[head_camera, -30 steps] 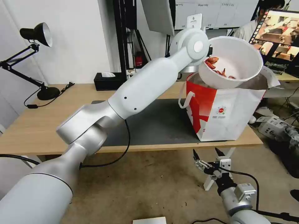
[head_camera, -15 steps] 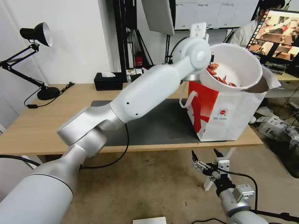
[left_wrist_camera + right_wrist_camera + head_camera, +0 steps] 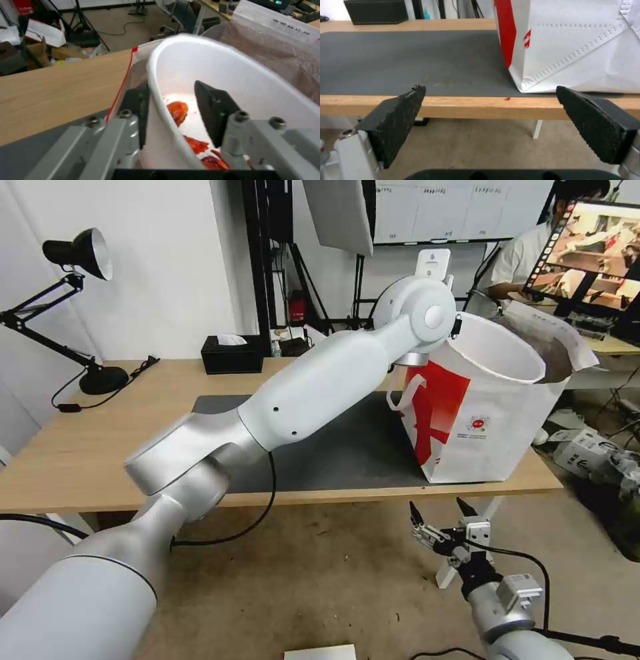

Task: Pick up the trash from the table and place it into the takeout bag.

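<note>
L arm is reaching across the surface [image 3: 80, 447] to the bag [image 3: 493, 433], which is standing at the surface's right end, partly on the dark mat [image 3: 333, 447] and close to the front edge. L gripper [image 3: 173, 117] is opening around the bowl's rim, one finger inside and one outside the wall. The bowl is sitting low in the bag's mouth, its rim about level w/ the bag's top edge; red shell scraps [image 3: 186, 130] are lying in its bottom. R gripper [image 3: 443, 513] is held a little above and in front of the surface edge, jaws wide apart, holding nothing.

Progress, as a judgement: the bowl is in the bag and just being let go. No tray, tissue or wrapped ball is lying on the visible surface, so those are probably in the bag already, though its inside is hidden by the bowl. Left to do: pull the arm clear.

Room: the bowl is taking up most of the bag's opening, w/ foil lining and a tall back flap close around it, so little side clearance for the gripper. The rest of the mat and wood top is giving open room. A black tissue box [image 3: 230, 355] and a desk lamp [image 3: 80, 307] are standing well apart, toward the back and left.
</note>
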Robot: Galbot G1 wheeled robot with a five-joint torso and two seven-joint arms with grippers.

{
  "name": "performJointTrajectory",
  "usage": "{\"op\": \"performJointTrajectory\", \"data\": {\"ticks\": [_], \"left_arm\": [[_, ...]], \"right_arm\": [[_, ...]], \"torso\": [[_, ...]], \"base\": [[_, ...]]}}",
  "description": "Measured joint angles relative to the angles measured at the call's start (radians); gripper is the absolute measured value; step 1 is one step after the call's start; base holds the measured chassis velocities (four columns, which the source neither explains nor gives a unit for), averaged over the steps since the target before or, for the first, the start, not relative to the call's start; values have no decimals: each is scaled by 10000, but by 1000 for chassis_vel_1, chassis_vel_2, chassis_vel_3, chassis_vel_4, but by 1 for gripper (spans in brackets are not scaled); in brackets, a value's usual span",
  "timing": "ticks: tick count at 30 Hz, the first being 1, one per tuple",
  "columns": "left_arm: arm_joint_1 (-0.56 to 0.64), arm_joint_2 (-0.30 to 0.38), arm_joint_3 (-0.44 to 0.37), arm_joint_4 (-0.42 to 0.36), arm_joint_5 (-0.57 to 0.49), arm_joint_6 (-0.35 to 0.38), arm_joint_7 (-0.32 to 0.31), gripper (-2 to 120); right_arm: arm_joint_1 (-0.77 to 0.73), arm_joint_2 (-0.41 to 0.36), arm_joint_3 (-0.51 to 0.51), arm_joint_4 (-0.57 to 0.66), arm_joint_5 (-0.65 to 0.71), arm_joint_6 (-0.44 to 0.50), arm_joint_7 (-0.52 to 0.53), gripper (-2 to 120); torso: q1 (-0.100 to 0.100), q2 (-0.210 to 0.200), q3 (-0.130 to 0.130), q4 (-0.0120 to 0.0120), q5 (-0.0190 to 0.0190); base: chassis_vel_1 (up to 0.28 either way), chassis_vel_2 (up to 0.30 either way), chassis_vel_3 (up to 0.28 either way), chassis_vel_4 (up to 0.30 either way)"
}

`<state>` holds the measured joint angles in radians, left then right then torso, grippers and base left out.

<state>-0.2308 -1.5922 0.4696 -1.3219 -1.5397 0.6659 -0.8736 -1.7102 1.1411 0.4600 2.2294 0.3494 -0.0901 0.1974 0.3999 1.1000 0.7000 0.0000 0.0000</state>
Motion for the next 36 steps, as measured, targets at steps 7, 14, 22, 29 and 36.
{"op": "performJointTrajectory", "data": {"ticks": [7, 14, 22, 29, 36], "left_arm": [[43, 37, -71, -2, -3, 8, 19, 73], [168, 266, -167, -340, -7, -72, 21, 97], [362, 580, -186, -903, -13, -361, 175, 100], [1063, 2147, -784, -2748, 172, -1424, 396, 100], [3234, 4732, -1898, -5319, 2203, -2591, 1863, 100]], "right_arm": [[12, -22, -21, -43, -2, 0, 0, 100], [47, -32, -65, -107, -2, 0, -1, 100], [101, -89, -202, -150, -3, 0, -1, 100], [209, -128, -155, -47, 120, -3, 59, 100], [277, -203, -58, 176, 250, -5, 94, 100]], "torso": [[0, 0, 0, -1, 0], [0, 0, 0, -1, 0], [0, 1, 0, -3, 0], [1, 0, 0, 1, -3], [1, 1, 0, -2, -7]], "base": [[0, 0, 0, 0], [0, 0, 0, 0], [0, 0, 0, 0], [0, 0, 0, 0], [0, 0, 0, 0]]}}
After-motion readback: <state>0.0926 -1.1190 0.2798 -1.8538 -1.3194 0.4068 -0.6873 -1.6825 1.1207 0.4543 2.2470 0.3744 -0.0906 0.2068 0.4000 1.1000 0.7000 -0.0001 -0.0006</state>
